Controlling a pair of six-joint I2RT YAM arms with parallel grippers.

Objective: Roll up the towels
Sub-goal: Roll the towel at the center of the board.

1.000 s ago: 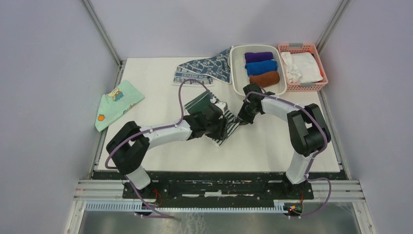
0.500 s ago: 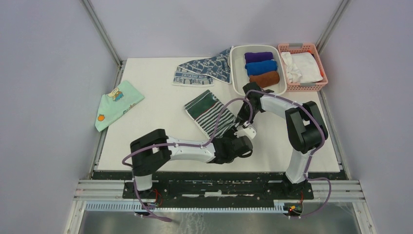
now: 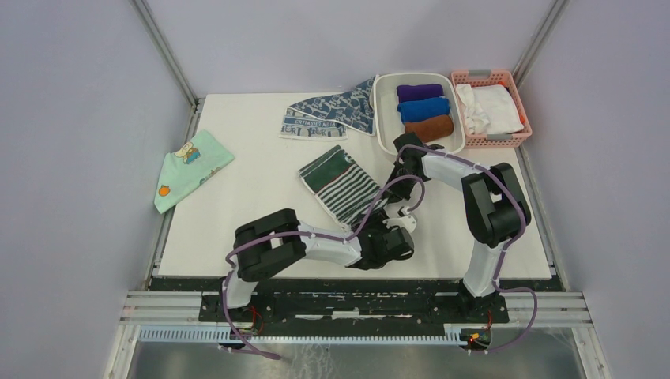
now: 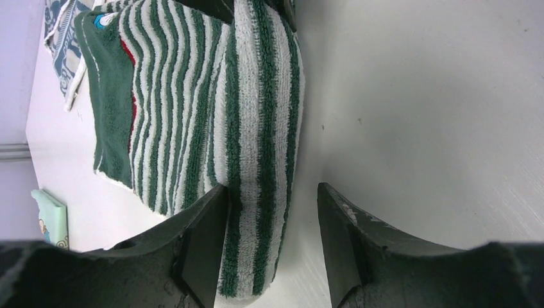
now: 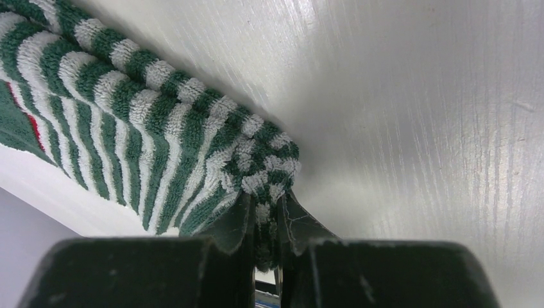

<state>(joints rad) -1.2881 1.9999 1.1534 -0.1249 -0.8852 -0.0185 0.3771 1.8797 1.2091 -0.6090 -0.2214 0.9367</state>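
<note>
Pinching the striped towel's edge, with the other jaws open at its end

The right jaws are clamping the green-and-white striped towel [image 3: 340, 183], gripping a bunched fold of its edge between both fingers [image 5: 296, 226]. From that pinch the cloth is lying flat on the white worktop [image 3: 245, 189] and running away to one side.

The left jaws are standing open and holding nothing. Their fingers [image 4: 206, 242] are straddling the towel's near end. The striped end is lying between them, close against one finger and apart from the other, with bare worktop filling the rest of the gap. Beyond the left jaws the towel is stretching away as a folded strip, with its dark green hem at the far end.

The blue-grey patterned towel [image 3: 333, 112] is lying well beyond both pairs of jaws at the far edge of the worktop, spread open, with one corner reaching the white bin [image 3: 381, 118]. That bin is holding a purple roll [image 3: 419, 91], a blue roll [image 3: 423, 108] and a brown roll [image 3: 429, 127]. A pink basket [image 3: 482, 77] of white cloth is sitting just beside it. A mint-green cloth [image 3: 190, 167] is lying well apart from the left jaws, at the worktop's outer edge.
</note>
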